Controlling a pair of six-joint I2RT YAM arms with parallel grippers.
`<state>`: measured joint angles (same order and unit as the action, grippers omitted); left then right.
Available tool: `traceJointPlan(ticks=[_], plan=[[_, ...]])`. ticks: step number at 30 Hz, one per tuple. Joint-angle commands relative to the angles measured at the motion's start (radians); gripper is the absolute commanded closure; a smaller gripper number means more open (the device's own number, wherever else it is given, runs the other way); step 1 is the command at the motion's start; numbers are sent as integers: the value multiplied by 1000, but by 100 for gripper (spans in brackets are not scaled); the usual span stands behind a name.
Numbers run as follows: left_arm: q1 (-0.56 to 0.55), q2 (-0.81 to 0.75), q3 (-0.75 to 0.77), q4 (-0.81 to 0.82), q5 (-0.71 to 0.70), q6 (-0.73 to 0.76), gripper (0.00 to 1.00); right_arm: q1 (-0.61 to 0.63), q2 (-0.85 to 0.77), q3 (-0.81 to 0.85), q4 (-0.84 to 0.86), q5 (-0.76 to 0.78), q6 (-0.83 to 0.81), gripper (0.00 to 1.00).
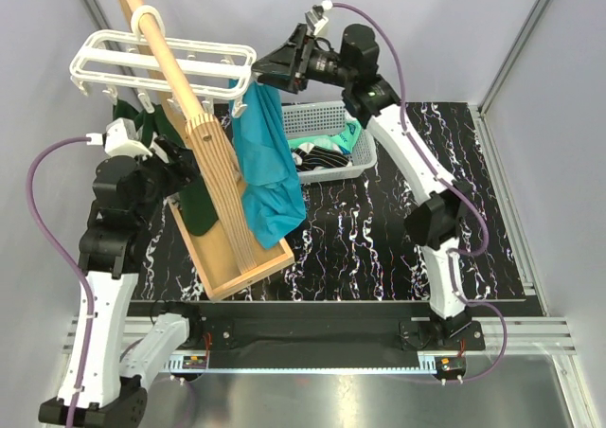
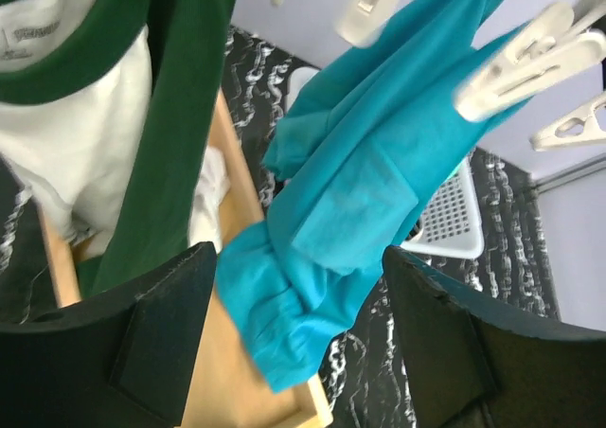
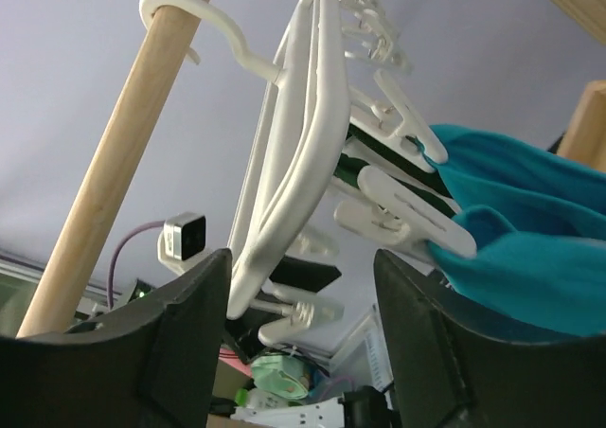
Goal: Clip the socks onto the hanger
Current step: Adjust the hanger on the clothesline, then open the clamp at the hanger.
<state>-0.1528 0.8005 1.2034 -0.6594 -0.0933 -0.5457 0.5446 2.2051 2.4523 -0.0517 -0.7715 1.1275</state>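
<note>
While both arms reach up over the far side of the table (image 1: pixel 379 248), the hanger (image 1: pixel 114 61) hangs by its hook on the slanted wooden pole (image 1: pixel 151 26), above the far left corner. The right gripper (image 3: pixel 301 286) is up at the hanger's right end. Its jaws are spread, and the end of the white frame shows between them; I cannot tell whether a finger touches it. The left gripper (image 2: pixel 301 295) sits lower, beside the pole, released and holding nothing. It faces the teal cloth (image 1: pixel 265 168), which the hanger's clips pin at the top. A dark green garment (image 1: pixel 194 205) hangs just left of that cloth. The socks (image 1: pixel 320 155), mint, black and white, lie heaped in the grey basket (image 1: pixel 317 113) near the table's far edge, just right of the cloth.
</note>
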Motion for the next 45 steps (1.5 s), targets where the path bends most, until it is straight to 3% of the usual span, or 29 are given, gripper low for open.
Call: traceJointPlan(ticks=[1,6,10,13,15,18,21,26,32,36,40,45], plan=[[82,3,-50,220,285,18,23,-43,-181,-65,-74,-29,-170,30],[179,20,-96,384,527,-6,27,-61,-314,-192,-270,49,-420,28],[196,5,-146,594,662,-22,28,-63,-471,-427,-203,51,-534,30],[196,8,-168,705,754,-33,31,-61,-528,-619,-12,-29,-566,42],[194,22,-174,741,809,-45,32,-61,-533,-705,137,-100,-574,64],[194,49,-176,799,863,-72,35,-49,-509,-763,344,-176,-522,71],[196,75,-176,894,955,-108,36,-17,-441,-734,478,-233,-457,70],[194,112,-136,857,922,-73,33,32,-343,-685,596,-247,-434,61],[194,147,-120,873,897,-106,43,55,-256,-664,847,-241,-301,69],[194,161,-104,893,902,-137,49,57,-188,-595,917,-250,-220,70],[196,164,-84,885,896,-152,50,57,-147,-576,1018,-256,-132,66],[194,151,-85,882,862,-174,50,80,-121,-552,1058,-281,-106,55]])
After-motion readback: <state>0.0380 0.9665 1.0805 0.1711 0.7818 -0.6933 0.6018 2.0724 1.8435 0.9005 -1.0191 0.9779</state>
